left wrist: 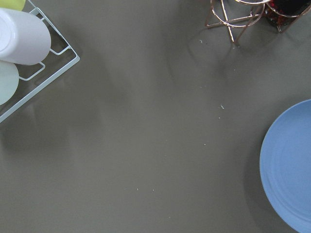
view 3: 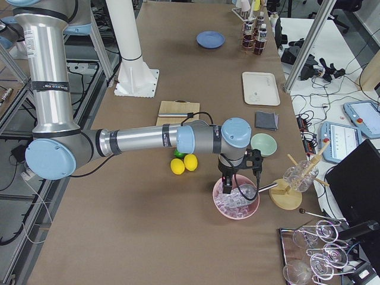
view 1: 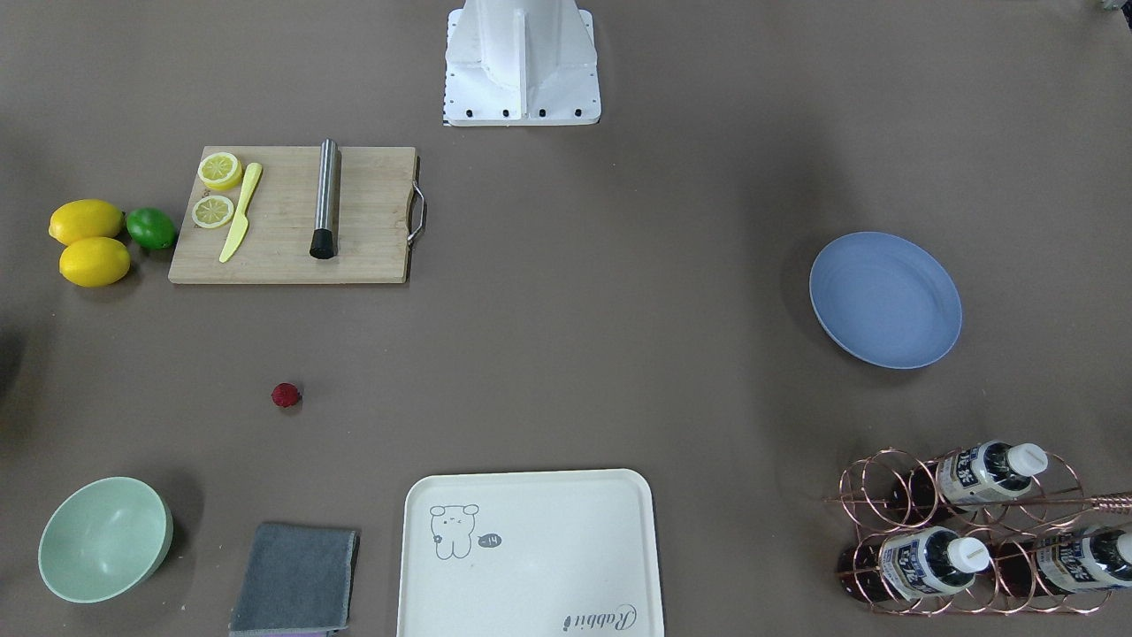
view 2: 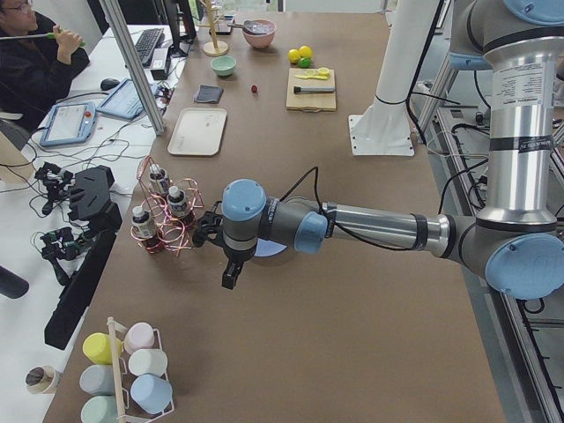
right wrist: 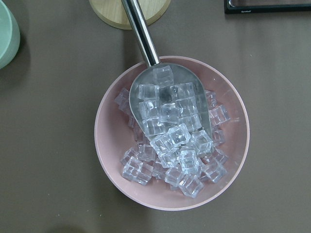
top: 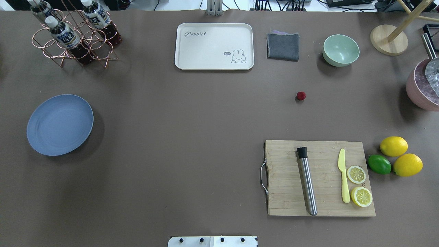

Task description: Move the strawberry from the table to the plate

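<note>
1. Two claws, and whether either is open is unclear. The left gripper hangs over the broad matte grey-brown table, and the right gripper hangs over a pink bowl of clear ice cubes. Only the side views show them, so I cannot tell whether either is released or clenched.
2. The tiny, bumpy, deep-red strawberry lies alone on the table between the mint-green bowl and the wooden cutting board. It is well apart from the round, shallow periwinkle-blue plate.
3. The berry is small and round, so an off-centre pinch would likely squirt it sideways or set it rolling.
4. The right arm is the nearer one. Leaving the ice bowl too low could catch the steel scoop resting in it.
5. The carry spans most of the table, and a weak grip could drop the berry midway.
6. The copper wire bottle rack stands near the plate, and a wide approach might clip it.
7. The plate is shallow, so a release from too high could let the berry bounce off.
</note>
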